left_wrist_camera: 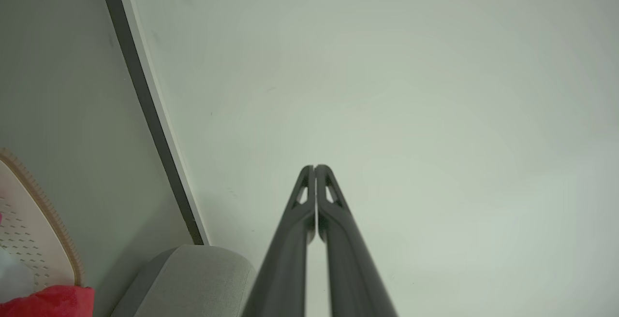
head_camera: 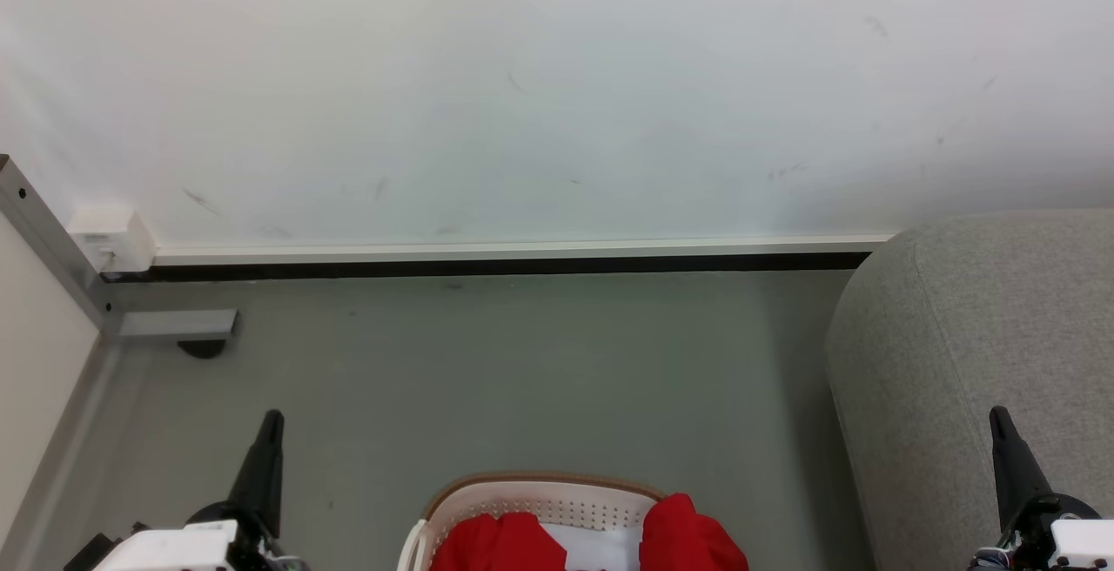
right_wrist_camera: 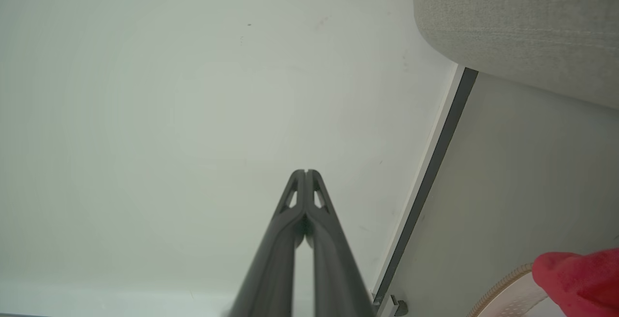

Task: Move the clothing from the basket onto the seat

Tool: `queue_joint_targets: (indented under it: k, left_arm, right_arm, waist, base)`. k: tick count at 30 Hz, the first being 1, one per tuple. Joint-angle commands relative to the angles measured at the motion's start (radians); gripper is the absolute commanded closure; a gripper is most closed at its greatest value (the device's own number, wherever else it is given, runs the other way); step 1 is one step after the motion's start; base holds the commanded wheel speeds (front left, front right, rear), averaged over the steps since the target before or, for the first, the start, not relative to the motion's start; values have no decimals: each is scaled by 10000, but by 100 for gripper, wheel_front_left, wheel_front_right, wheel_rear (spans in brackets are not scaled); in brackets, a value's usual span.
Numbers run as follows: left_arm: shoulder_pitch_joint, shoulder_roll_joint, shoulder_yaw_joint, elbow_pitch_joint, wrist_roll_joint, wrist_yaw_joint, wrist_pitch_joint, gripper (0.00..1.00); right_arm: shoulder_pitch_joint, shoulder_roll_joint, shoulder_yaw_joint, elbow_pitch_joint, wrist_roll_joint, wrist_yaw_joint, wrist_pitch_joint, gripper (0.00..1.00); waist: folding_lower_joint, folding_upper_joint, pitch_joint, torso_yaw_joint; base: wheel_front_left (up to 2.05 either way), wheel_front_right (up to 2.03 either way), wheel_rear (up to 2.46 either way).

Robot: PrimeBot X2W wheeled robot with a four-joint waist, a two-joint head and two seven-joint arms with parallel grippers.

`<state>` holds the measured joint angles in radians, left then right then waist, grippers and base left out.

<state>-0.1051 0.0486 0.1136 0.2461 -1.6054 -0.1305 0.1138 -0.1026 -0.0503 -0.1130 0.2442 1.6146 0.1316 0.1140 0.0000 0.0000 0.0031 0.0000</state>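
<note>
Clothing [head_camera: 509,545] down in the basket [head_camera: 540,491], at the bottom centre of the head view: bright red, soft, bunched into two rounded mounds with a patch of white fabric [head_camera: 600,547] between them. Right mound taller, overlapping the basket's rim; left mound lower, inside the rim. Basket cream-white, pierced with rows of small slots, rimmed in brown, standing on the grey-green floor [head_camera: 522,379]. To its right and apart from it, the seat [head_camera: 975,336]: light grey woven upholstery, rounded corner, reaching back to the white wall [head_camera: 522,75] and its dark-edged baseboard [head_camera: 522,253]. Left claw [head_camera: 273,419] at lower left, closed on nothing, fingers [left_wrist_camera: 295,239] pressed together tip to tip, pointing toward the wall. Right claw [head_camera: 999,414] at lower right, closed and empty too, raised in front of the seat. Both apart from the basket. In the right wrist view, a red fold draped over the brown rim. In the left wrist view, a red edge at the bottom left, beside the perforated basket side.
</note>
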Motion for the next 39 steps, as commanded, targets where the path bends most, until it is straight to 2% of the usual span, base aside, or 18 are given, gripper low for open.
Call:
queue_joint_targets:
  k: [1,16,17,28,39]
  left_arm:
    - [-98,30,14,-14,-147,-17,28,100]
    - [-98,30,14,-14,-145,-17,28,100]
    - [62,-23,-2,93,10,2,-9,0]
    - [206,-56,-160,-73,223,1,-442,0]
    - [241,-40,-246,-603,1765,11,-948,0]
  right_arm:
    - [-146,-4,-24,22,-59,-26,11,100]
    - [-146,-4,-24,22,-59,-24,11,100]
    - [55,13,18,108,2,2,-8,0]
    - [168,48,454,-185,5,1,-424,0]
    - [122,-109,1106,-617,-885,-1,-944,0]
  waist:
    - [0,0,0,0]
    - [0,0,0,0]
    - [0,0,0,0]
    - [0,0,3,19]
    - [0,0,6,15]
  base:
    - [0,0,0]
    - [0,0,0]
    - [0,0,0]
    - [0,0,0]
    - [0,0,0]
